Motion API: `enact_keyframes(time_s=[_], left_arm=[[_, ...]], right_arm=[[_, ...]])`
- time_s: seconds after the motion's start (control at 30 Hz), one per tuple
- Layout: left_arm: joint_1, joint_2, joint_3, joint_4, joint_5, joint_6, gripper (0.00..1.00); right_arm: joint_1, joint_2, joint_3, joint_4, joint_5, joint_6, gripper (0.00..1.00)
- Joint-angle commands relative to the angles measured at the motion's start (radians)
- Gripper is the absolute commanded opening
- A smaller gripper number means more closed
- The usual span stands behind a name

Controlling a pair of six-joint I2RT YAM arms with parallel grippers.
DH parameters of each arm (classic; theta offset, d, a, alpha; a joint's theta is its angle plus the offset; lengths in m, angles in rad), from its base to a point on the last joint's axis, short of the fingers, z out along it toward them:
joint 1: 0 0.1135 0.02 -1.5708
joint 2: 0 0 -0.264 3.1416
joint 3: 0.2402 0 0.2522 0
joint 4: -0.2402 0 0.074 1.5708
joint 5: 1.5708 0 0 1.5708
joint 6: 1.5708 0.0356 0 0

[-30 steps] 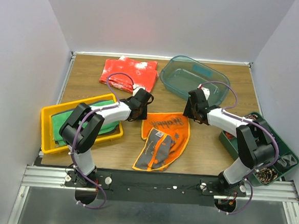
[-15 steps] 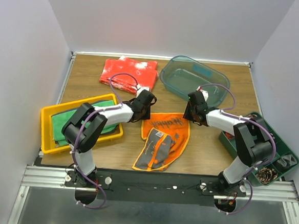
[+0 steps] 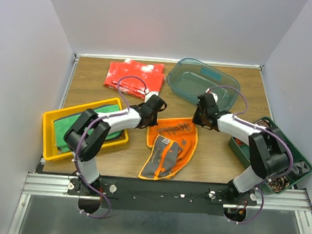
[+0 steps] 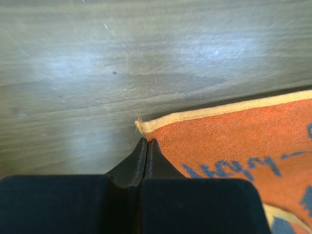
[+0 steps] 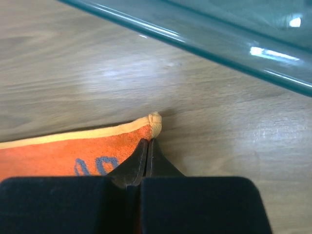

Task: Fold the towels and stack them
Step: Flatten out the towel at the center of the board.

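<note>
Left gripper (image 4: 146, 141) and right gripper (image 5: 147, 141) move in and clamp, each pinching a far corner of orange towel (image 3: 174, 141) | done: green towel (image 3: 72, 124) in yellow tray (image 3: 46, 149) | left: fold, stack

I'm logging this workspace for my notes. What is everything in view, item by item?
orange towel: one, orange with grey underside, table centre, near part folded over
green towel: one, bright green, in the yellow tray
red cloth: one, red with white specks, far side
bin: one, clear teal, far right
yellow tray: one, yellow, left side
green tray: one, dark green, right edge, small items inside
table: one, brown wood
left gripper: one, black, shut on the orange towel's far left corner
right gripper: one, black, shut on its far right corner
</note>
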Motion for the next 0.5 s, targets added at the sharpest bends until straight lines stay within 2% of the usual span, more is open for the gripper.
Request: enact_keyframes(time_s=[0.0, 0.17, 0.4, 0.47], left_arm=[[-0.005, -0.179, 0.118, -0.186, -0.125, 0.075, 0.00], [-0.007, -0.308, 0.242, -0.284, -0.153, 0.164, 0.00], [-0.007, -0.533, 0.299, -0.314, -0.075, 0.279, 0.00], [-0.005, -0.578, 0.310, -0.312, -0.015, 0.310, 0.00]], right_arm=[[0.000, -0.176, 0.088, -0.074, -0.020, -0.020, 0.01], [0.000, -0.338, 0.182, -0.125, -0.055, -0.035, 0.01], [-0.001, -0.483, 0.285, -0.172, -0.086, -0.057, 0.01], [0.000, -0.510, 0.302, -0.179, -0.110, -0.066, 0.01]])
